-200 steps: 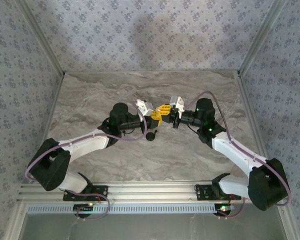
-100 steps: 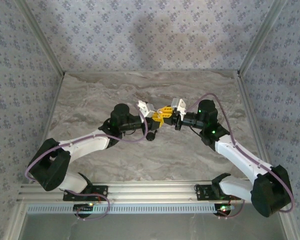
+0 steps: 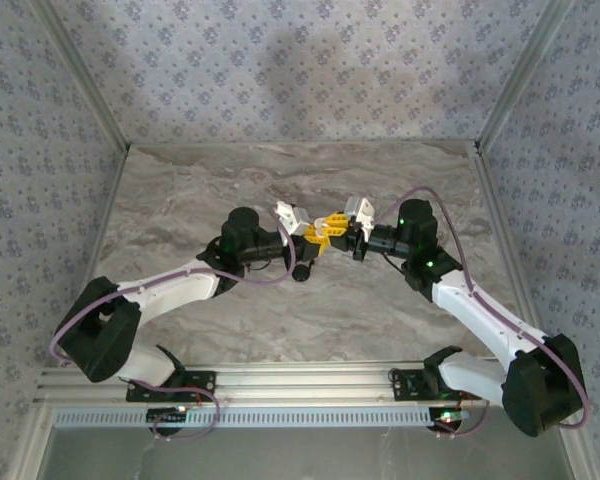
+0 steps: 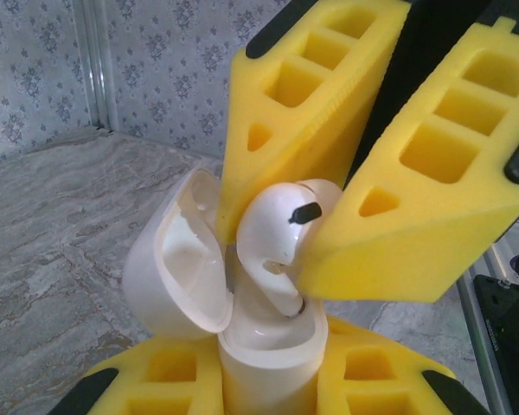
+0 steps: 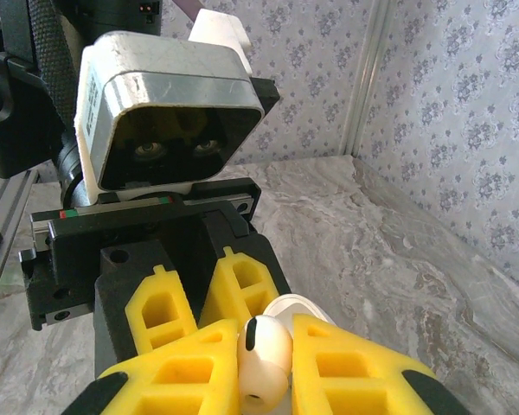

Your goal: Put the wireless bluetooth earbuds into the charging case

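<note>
Over the charging case (image 4: 268, 359), the earbud (image 4: 275, 226) points stem-first inward.

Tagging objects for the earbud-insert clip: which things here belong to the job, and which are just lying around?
In the job: earbud, pinched by right gripper; charging case, lid open, held by left gripper.
Lying about: black round object with short stem, on the table.

We record:
- Earbud (image 4: 277, 229): glossy white, one small black oval mark.
- Case (image 4: 177, 268): white inside and out.
- Fingers (image 4: 432, 173): yellow, black trim.
- Table (image 3: 180, 190): grey-beige marble veining.
- Walls (image 3: 310, 70): pale grey, small blue-grey floral repeat.
- Arms (image 3: 170, 290): white and black.
- Round object (image 3: 301, 271): black.
</note>
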Robot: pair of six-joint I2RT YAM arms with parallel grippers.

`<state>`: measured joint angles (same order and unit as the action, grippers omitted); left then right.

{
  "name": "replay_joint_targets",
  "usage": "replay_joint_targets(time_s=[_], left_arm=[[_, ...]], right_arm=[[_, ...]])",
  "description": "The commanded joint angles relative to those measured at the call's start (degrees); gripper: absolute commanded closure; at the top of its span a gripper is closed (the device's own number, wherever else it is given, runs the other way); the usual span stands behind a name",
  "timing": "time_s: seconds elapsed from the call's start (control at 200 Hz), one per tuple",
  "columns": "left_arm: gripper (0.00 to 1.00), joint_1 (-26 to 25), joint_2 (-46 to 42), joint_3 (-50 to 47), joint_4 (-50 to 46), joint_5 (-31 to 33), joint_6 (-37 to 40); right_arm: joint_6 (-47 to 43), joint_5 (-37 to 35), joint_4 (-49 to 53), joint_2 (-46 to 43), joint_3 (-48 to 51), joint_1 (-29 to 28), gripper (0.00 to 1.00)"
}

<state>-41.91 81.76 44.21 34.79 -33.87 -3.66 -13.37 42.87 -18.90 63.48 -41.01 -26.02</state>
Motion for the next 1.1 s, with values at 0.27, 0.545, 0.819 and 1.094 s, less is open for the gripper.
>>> replay_joint_targets(time_s=[0.27, 0.545, 0.819, 1.094], left_arm=[[0.88, 0.4, -0.8, 2.2, 5.3, -0.3, -0.8], [0.88, 0.4, -1.4, 2.2, 5.8, -0.1, -0.8], [0.88, 0.4, -1.8, 2.3, 5.7, -0.1, -0.6], [0.88, 0.3, -1.5, 2.7, 5.0, -0.8, -0.3]], right_arm=[[0.0, 1.3, -0.9, 2.5, -3.0, -2.9, 0.83], [-0.7, -0.1, 1.5, 1.4, 0.3, -1.9, 0.82], [-1.7, -1.0, 5.6, -2.4, 2.0, -0.6, 0.78], [-1.8, -0.1, 5.5, -0.9, 0.6, -0.5, 0.77]])
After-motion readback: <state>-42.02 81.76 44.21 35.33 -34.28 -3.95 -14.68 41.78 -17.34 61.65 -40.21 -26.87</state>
